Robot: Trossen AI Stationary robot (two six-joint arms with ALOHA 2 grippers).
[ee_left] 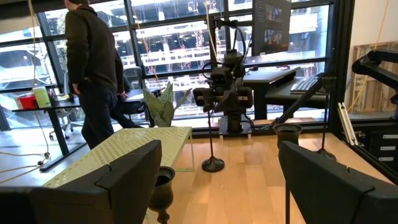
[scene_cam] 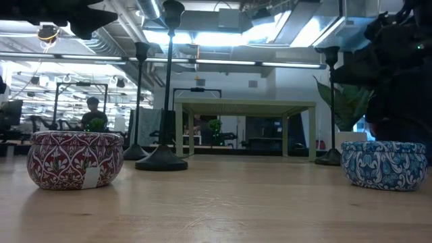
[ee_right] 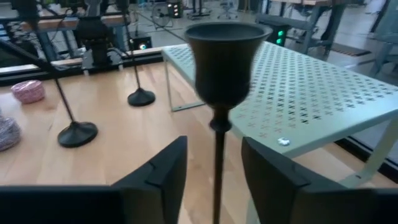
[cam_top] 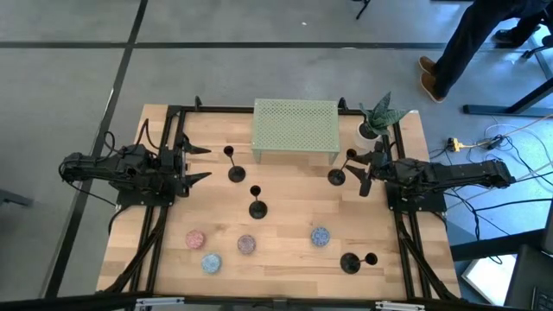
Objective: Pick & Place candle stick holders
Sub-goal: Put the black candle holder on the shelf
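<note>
While the left gripper (cam_top: 197,164) is held with its fingers spread wide and nothing between them at the table's left edge, the right gripper (cam_top: 361,170) is stationed at the right side, just in front of the pale green perforated stand (cam_top: 295,128). In the right wrist view, the thin stem of a candle stick holder (ee_right: 220,74) is seen rising upright between the 2 right fingers (ee_right: 163,174), with a gap visible on each side of it; the fingers are partly closed about the stem but are not seen touching it. Its cup points straight up, and its long axis is vertical. From above, this holder (cam_top: 339,174) is found beside the stand's right front leg.

3 more black holders are seen on the wooden table (cam_top: 285,255). 1 holder (cam_top: 235,170) is placed near the stand's left front leg, and another (cam_top: 257,206) stands at the middle of the table; both are upright, cups up. A 4th holder (cam_top: 353,262) is set near the front right corner; whether it stands or lies cannot be told.

4 round speckled tins are arranged along the front: a pink tin (cam_top: 195,238), a light blue tin (cam_top: 211,263), a mauve tin (cam_top: 247,244) and a blue tin (cam_top: 320,236). A potted plant (cam_top: 378,117) is placed at the back right corner.
</note>
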